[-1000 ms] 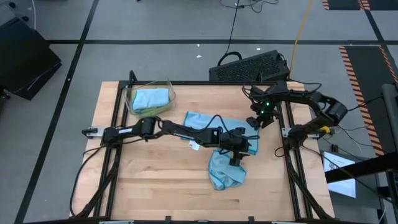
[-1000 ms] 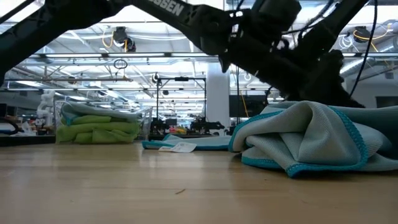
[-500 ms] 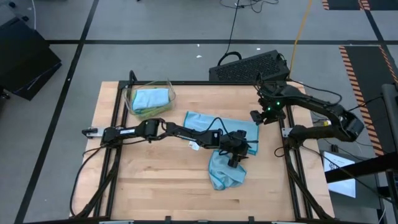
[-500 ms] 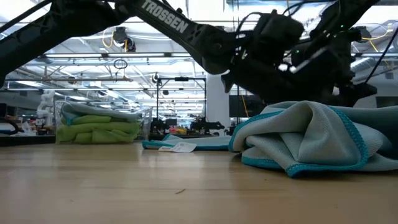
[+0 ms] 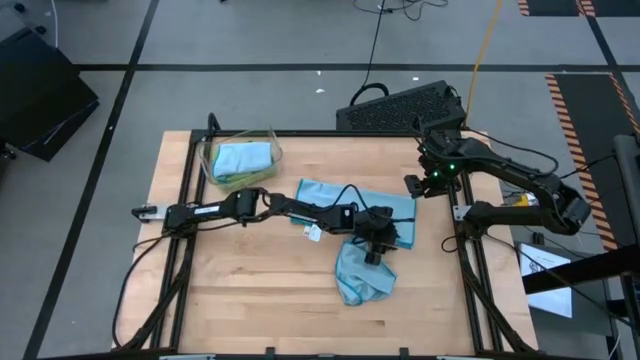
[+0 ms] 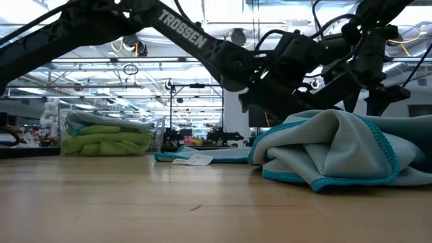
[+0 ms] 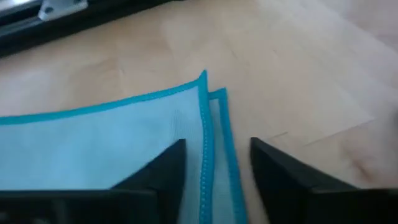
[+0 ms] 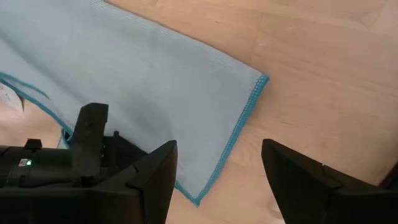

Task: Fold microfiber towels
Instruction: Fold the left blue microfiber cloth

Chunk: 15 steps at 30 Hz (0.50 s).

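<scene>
A: How much of the flat blue towel (image 7: 106, 146) shows at the left wrist?

B: One corner only; the rest runs off the frame, and the left gripper (image 7: 217, 165) covers part of it.

A: And from the table?

B: The crumpled towel (image 6: 337, 152) is cut off at the frame edge. The bin (image 6: 108, 135) is far back; its tags are too small to tell.
</scene>
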Each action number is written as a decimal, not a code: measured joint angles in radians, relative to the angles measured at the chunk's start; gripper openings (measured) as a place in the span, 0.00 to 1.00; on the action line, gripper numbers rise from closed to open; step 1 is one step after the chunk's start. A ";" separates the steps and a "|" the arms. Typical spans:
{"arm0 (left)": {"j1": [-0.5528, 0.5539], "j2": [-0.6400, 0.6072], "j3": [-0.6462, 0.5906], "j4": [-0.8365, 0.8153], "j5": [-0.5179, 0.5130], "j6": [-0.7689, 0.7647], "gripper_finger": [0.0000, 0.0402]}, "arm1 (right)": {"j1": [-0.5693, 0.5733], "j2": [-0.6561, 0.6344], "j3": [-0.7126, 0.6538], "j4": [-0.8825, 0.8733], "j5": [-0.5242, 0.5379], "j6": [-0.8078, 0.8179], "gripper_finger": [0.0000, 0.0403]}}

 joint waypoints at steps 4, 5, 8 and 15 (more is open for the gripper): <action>-0.001 -0.006 0.000 -0.036 0.006 -0.036 0.18 | 0.005 -0.001 0.000 0.000 -0.002 -0.013 0.57; -0.001 -0.008 -0.001 -0.043 0.002 -0.047 0.10 | 0.009 -0.001 0.000 0.001 -0.002 -0.027 0.57; 0.003 -0.025 -0.003 -0.058 -0.034 -0.093 0.03 | 0.028 -0.004 0.000 -0.001 -0.003 -0.088 0.57; 0.003 -0.123 -0.006 -0.292 -0.134 -0.133 0.01 | 0.103 -0.062 -0.001 0.010 0.001 -0.152 0.57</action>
